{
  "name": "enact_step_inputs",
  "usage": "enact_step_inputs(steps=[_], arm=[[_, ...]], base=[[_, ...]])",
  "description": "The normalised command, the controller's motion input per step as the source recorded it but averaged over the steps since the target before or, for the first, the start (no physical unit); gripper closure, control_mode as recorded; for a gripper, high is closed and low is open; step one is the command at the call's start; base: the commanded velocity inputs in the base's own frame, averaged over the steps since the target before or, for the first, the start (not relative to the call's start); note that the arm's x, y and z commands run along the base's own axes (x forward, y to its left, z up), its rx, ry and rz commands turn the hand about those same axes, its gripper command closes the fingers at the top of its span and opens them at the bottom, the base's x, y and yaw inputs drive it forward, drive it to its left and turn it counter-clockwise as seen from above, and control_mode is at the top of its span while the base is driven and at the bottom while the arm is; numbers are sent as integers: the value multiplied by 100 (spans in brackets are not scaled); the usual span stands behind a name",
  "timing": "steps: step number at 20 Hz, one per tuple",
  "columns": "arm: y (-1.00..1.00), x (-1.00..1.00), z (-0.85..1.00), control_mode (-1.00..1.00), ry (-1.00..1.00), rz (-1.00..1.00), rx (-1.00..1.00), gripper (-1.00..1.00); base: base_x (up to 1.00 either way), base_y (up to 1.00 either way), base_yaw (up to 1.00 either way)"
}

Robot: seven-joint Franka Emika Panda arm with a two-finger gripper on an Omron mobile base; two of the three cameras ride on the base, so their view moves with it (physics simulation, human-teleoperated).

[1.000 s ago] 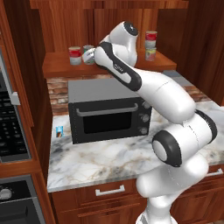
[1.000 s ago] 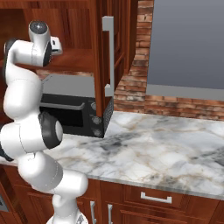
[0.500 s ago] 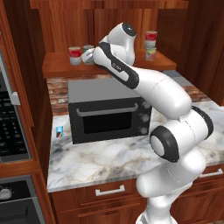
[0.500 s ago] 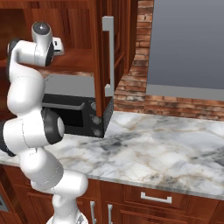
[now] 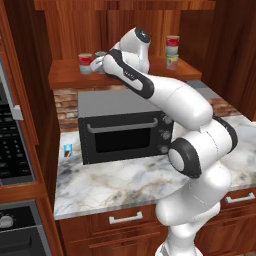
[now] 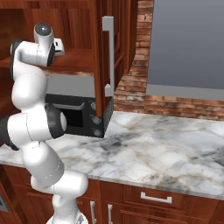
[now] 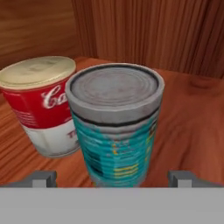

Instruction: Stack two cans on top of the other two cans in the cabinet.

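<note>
On the cabinet shelf (image 5: 150, 75) a teal-labelled can (image 7: 116, 131) stands upright, close in front of the hand. A red-and-white can (image 7: 41, 105) stands just to its left, nearly touching it. My gripper (image 7: 113, 179) is open, with one fingertip on each side of the teal can's base and a gap to it on both sides. From the left base view the gripper (image 5: 97, 64) reaches toward the teal can (image 5: 101, 54). At the shelf's right end another red-and-white can (image 5: 172, 42) sits on a yellow-green can (image 5: 172, 61).
A black toaster oven (image 5: 125, 125) stands on the marble counter (image 5: 115, 185) under the shelf. The open cabinet door (image 6: 100, 65) with its long silver handle hangs to the right of the arm. The cabinet's back wall rises close behind the cans.
The hand has edged a little left along the shelf toward the teal can. The cans have not moved.
</note>
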Motion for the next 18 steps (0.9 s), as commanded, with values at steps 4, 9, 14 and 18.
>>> enact_step_inputs(steps=[4, 9, 14, 18], arm=[[12, 14, -1, -100, 0, 0, 0, -100], [11, 12, -1, -100, 0, 0, 0, -100], [8, 12, -3, -100, 1, 0, 0, -100], [0, 7, -1, -100, 0, 0, 0, -100]], base=[[0, 0, 0], [0, 0, 0], [0, 0, 0], [0, 0, 0]])
